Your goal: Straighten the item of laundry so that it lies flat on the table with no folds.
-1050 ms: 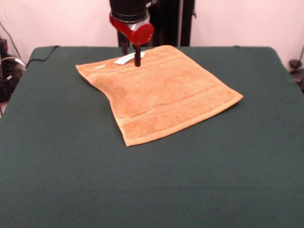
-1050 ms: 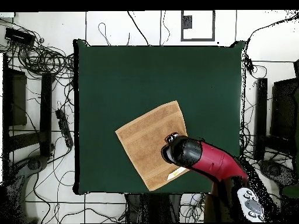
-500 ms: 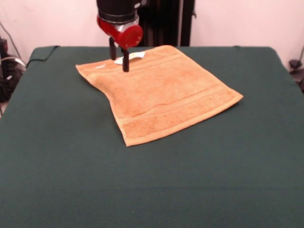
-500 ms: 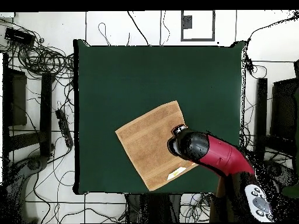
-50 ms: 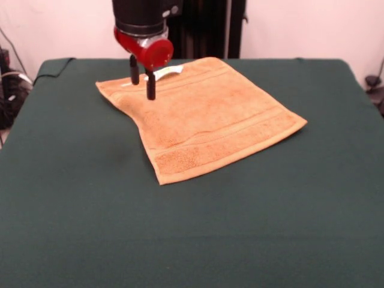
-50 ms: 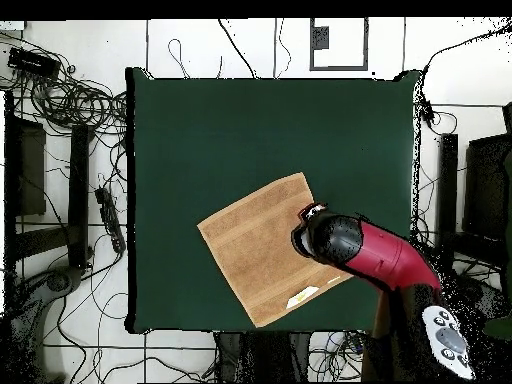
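The orange-tan towel (image 5: 207, 117) lies spread on the dark green table (image 5: 192, 228), turned like a diamond, with a woven band near its edges and a small white tag (image 5: 165, 72) at its far edge. A slight ripple runs along its left side. In the overhead view the towel (image 6: 255, 250) sits low of centre, its tag (image 6: 303, 295) near the bottom edge. My gripper (image 5: 142, 88) hangs open well above the middle of the towel's left edge, holding nothing. From above, the red arm covers the towel's right corner and the gripper's fingers barely show.
Cables and dark equipment (image 6: 70, 200) surround the table on the floor. A cable bundle (image 5: 9, 90) lies beyond the table's left edge in the front view. The table's left rear corner (image 5: 57, 63) has a draped fold of green cloth.
The gripper has travelled left and nearer the front camera, toward the towel's left edge. Its fingers now stand apart. The towel has not shifted.
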`<state>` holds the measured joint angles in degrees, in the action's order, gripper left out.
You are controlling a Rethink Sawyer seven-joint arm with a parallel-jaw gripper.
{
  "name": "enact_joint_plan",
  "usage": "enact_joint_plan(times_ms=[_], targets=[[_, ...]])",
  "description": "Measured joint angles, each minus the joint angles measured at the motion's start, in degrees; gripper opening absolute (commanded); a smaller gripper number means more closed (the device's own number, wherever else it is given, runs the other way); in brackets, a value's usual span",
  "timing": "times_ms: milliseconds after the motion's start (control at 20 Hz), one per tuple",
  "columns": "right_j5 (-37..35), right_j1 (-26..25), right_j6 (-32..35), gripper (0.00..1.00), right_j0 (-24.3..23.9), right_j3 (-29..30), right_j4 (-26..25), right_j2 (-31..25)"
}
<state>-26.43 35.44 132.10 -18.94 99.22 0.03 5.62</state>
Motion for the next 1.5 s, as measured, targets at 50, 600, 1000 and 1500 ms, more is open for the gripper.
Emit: enact_joint_plan(times_ms=[50,600,1000,1500], targets=[[0.0,-0.4,0.0,1.0,0.0,-0.4,0.0,0.0],[0.0,-5.8,0.0,1.0,1.7,-3.5,0.5,0.0],[0.0,-9.4,0.0,1.0,3.6,-6.2,1.4,0.0],[0.1,-13.2,0.0,1.0,4.9,-9.6,3.0,0.1]])
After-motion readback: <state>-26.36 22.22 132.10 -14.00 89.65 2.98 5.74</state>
